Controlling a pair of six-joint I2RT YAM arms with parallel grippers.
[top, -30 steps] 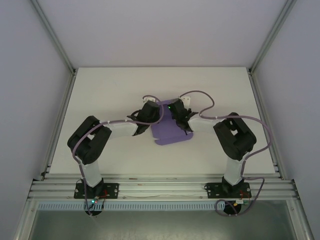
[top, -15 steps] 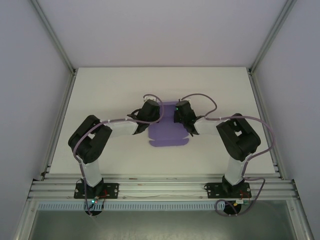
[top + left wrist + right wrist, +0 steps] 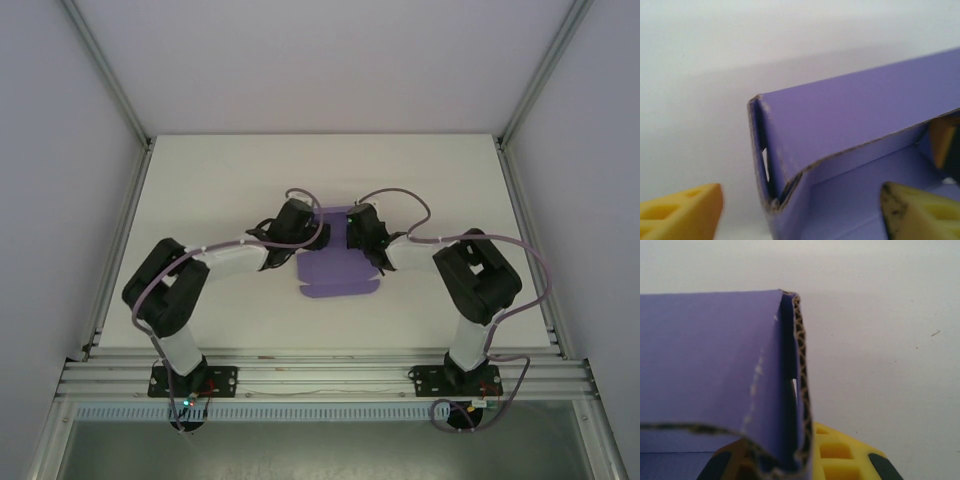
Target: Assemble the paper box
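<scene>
The purple paper box (image 3: 336, 272) lies partly folded at the table's middle, its far wall raised and a flap spread flat toward me. My left gripper (image 3: 298, 228) is at its far left corner and stands open: in the left wrist view its yellow fingers (image 3: 682, 210) straddle the folded corner of the box (image 3: 850, 115) without touching it. My right gripper (image 3: 358, 232) is at the far right corner. In the right wrist view it (image 3: 790, 462) is shut on the doubled corrugated side wall of the box (image 3: 710, 360).
The white table (image 3: 200, 190) has bare room on all sides of the box. Aluminium frame rails (image 3: 120, 240) run along its left and right edges, and grey walls enclose the cell. Purple cables loop over both wrists.
My left gripper has opened and let go of the box corner, and the left elbow has swung outward to the left. The box has turned square to the table. My right gripper stays shut.
</scene>
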